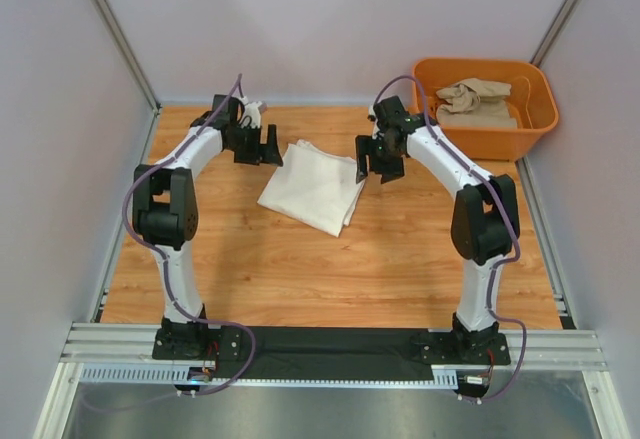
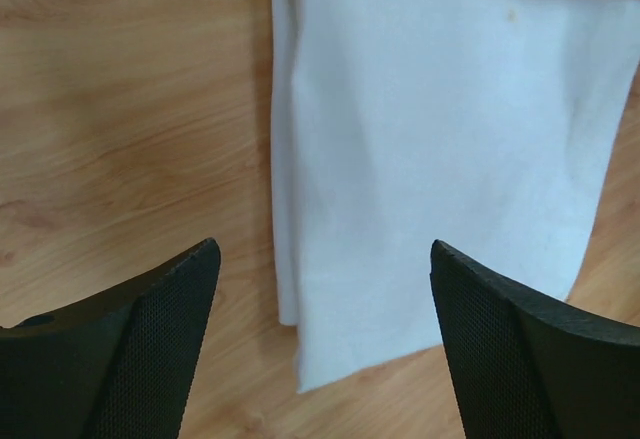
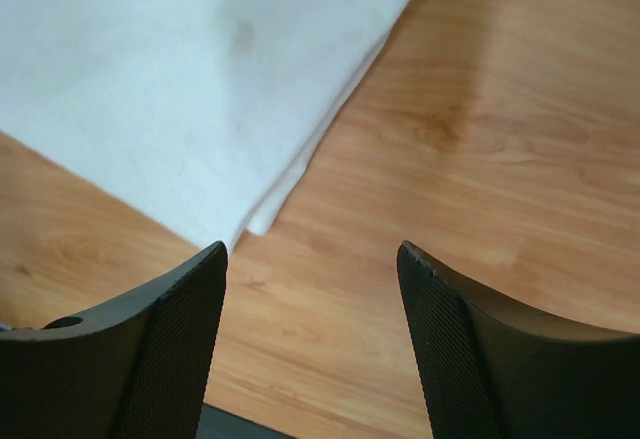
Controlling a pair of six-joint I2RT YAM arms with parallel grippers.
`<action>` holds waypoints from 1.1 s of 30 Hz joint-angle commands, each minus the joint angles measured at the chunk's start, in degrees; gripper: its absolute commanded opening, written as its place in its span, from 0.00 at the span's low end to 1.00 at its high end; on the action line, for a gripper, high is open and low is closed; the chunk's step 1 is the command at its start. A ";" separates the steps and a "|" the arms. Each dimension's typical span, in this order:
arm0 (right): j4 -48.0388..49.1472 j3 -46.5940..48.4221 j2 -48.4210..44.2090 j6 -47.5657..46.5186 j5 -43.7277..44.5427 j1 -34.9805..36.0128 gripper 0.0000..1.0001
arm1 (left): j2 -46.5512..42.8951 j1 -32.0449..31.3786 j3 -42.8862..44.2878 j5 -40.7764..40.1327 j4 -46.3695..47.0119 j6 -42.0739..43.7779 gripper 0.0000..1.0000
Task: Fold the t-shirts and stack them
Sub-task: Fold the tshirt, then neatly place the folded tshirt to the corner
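While the cream-white t-shirt [image 1: 312, 187] lies folded into a flat rectangle on the tabletop [image 1: 330, 269], a little above the middle of the top view, neither arm holds it. The left gripper [image 1: 260, 149] hangs just left of the fold and the right gripper [image 1: 380, 166] just right of it, both near the cloth's upper corners. Left fingers [image 2: 150, 349] are apart with nothing between them, the folded edge and bare wood below. Right fingers [image 3: 150, 349] are apart too, empty, over a shirt corner and wood.

Judgement: one arm on each side suits a two-handed fold, but the cloth lies with its layers out of line at the top and right edges, so this shirt still needs tidying.

The orange tub [image 1: 500, 142] sits at the upper right of the frame, at the tabletop's far right corner. In it is the sandy beige t-shirt [image 1: 478, 102], crumpled in a heap and unfolded. Nothing else shows in the tub.

Likely next: the left gripper adjusts the cream shirt's upper corner while the right arm draws back; the beige shirt later gets folded and laid on the cream one. Task roughly half done.
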 commanded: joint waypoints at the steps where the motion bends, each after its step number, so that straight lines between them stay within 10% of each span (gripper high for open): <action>1: 1.44 -5.60 -8.38 2.16 -4.75 1.92 0.71 | 1.84 0.02 4.99 2.53 7.39 5.12 0.90; 6: 1.61 -13.26 -17.27 2.86 -7.92 2.19 0.71 | 12.48 -0.16 19.12 6.13 3.45 10.30 0.77; 14: 2.32 -20.30 -26.95 0.49 -8.19 1.93 0.71 | 22.93 -1.13 34.07 8.34 -1.55 16.29 0.84; 33: 4.34 -25.22 -34.60 1.81 -12.67 0.26 0.71 | 31.47 -4.90 41.22 9.04 -7.54 8.37 0.90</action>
